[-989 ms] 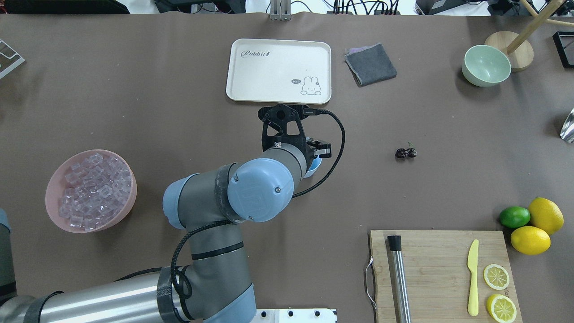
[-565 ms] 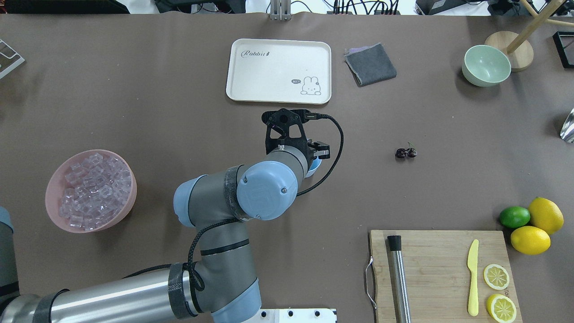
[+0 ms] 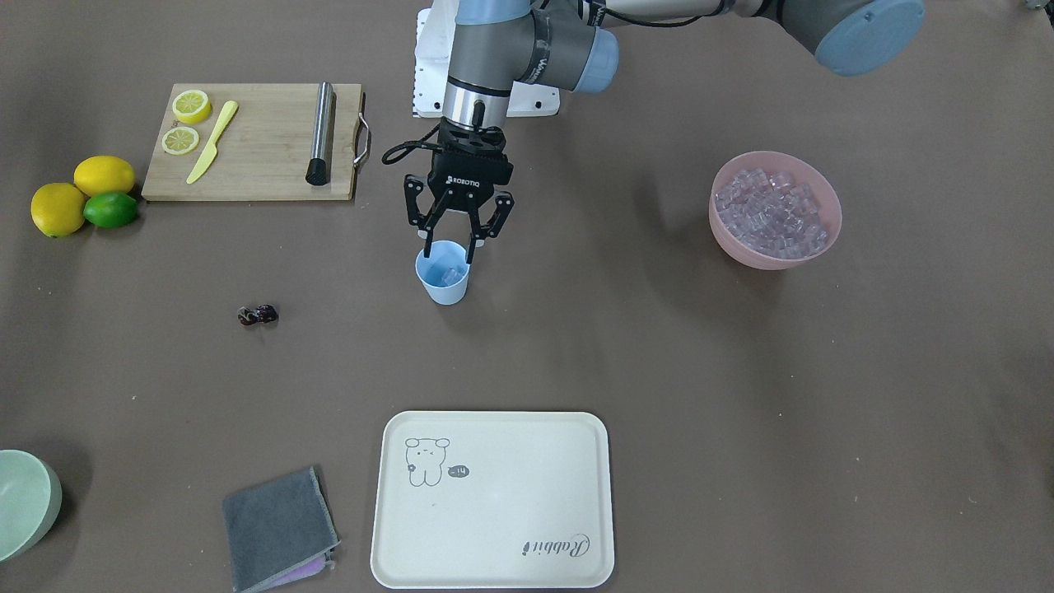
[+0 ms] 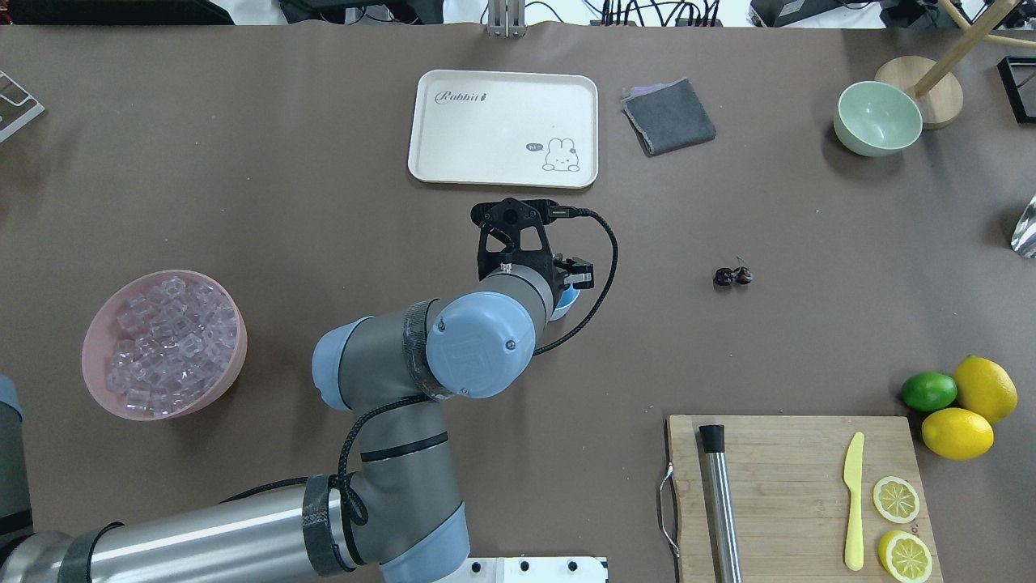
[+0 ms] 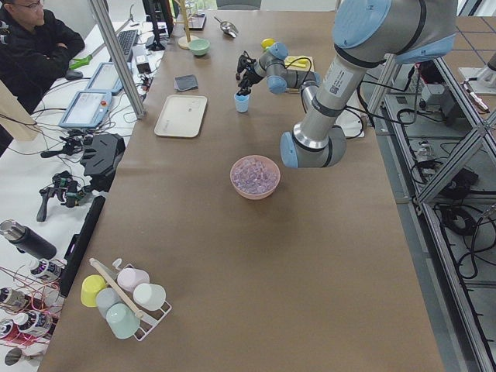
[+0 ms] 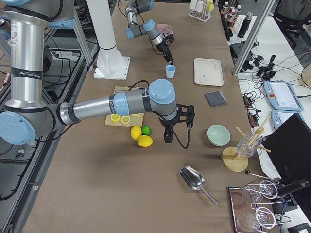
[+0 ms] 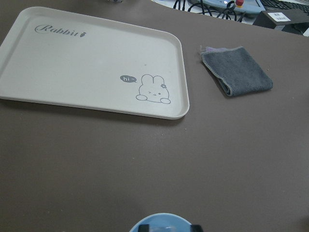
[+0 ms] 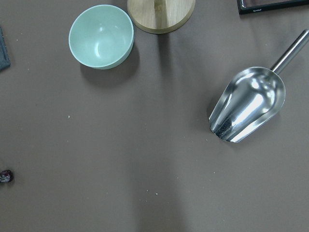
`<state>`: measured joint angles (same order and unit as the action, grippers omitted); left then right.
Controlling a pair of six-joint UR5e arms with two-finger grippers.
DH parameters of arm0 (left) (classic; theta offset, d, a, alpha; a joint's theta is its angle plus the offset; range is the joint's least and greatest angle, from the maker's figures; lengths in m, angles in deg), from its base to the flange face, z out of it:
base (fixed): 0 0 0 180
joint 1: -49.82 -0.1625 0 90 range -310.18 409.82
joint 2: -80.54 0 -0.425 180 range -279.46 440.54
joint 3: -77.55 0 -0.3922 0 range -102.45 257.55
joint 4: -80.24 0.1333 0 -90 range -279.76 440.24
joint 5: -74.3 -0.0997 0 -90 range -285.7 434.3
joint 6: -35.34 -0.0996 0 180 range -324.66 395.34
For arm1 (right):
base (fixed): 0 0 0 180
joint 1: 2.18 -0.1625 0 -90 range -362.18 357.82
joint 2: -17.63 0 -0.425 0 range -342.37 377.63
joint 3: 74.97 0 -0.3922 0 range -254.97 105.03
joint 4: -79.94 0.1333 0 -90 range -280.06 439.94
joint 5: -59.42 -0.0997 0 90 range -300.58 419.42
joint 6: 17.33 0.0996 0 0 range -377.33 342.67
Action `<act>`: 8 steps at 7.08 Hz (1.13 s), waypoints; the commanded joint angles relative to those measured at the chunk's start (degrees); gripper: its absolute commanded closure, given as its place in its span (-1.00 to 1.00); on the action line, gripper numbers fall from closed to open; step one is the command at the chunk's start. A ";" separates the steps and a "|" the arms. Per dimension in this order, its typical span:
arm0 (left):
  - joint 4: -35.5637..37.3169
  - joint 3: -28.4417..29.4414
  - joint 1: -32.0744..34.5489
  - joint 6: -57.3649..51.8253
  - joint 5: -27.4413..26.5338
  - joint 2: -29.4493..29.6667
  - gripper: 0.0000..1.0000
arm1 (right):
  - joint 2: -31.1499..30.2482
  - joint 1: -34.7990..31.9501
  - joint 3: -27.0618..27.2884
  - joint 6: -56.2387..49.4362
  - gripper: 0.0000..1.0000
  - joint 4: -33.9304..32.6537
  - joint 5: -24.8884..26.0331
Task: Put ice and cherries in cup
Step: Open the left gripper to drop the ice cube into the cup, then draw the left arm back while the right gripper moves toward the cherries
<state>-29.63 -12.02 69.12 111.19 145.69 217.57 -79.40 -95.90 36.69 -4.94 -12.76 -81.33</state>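
Left tool (image 3: 449, 249) spread over small light blue plastic cup (image 3: 443, 290), clear cube inside

Front-facing view: the black two-finger left tool slants down toward the cup. Its fingers (image 3: 428, 245) are apart, their tips level with the rim, one at each side of the mouth (whether they touch the rim I cannot tell). A small clear glassy ice cube (image 3: 449, 276) lies in the cup, which stands upright on the brown tabletop (image 3: 659, 371). A wide pink bowl (image 3: 774, 257) heaped with more ice (image 3: 770, 210) sits well apart on the left arm's side. The tiny dark glossy pair of cherries (image 3: 258, 315) lies on the tabletop at the cup's other side, apart from it. A cream rectangular tray with a rabbit drawing (image 3: 494, 502) lies across from the robot.

Overhead view: the left arm's wrist hides most of the cup, and only a blue sliver shows beside the tool.

Exterior left view: the left arm reaches far along the tabletop to the cup, with the pink bowl nearer the camera.

Exterior right view: the right tool (image 6: 168, 140) hangs well above the tabletop. Its fingers are apart.

Left wrist view: the cup's rim shows at the bottom edge. The tray and a folded grey cloth (image 7: 236, 70) lie beyond.

Right wrist view: a pale green bowl (image 8: 101, 36) and a shiny metal scoop (image 8: 248, 104) lie below, with the cherries at the left edge.
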 commanded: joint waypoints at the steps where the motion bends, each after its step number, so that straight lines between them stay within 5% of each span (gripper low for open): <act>1: 0.70 -3.47 -0.23 -0.26 0.32 -0.78 -0.94 | 0.09 0.03 0.05 -0.18 -1.00 -0.03 -0.04; 4: 17.68 -18.66 5.10 -5.88 7.93 -2.46 -0.94 | 0.71 5.89 0.15 2.09 -1.00 9.67 -0.13; 6: 21.27 -29.21 11.86 -9.72 14.70 -10.15 -0.94 | 4.28 15.36 -0.38 14.07 -1.00 19.18 0.39; 8: 24.94 -33.81 22.04 -16.05 23.74 -14.40 -0.94 | 10.26 26.25 -0.56 20.37 -1.00 21.06 4.32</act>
<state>-7.25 -42.84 84.76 99.06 163.47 205.68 -72.47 -76.23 36.31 11.80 6.92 -79.61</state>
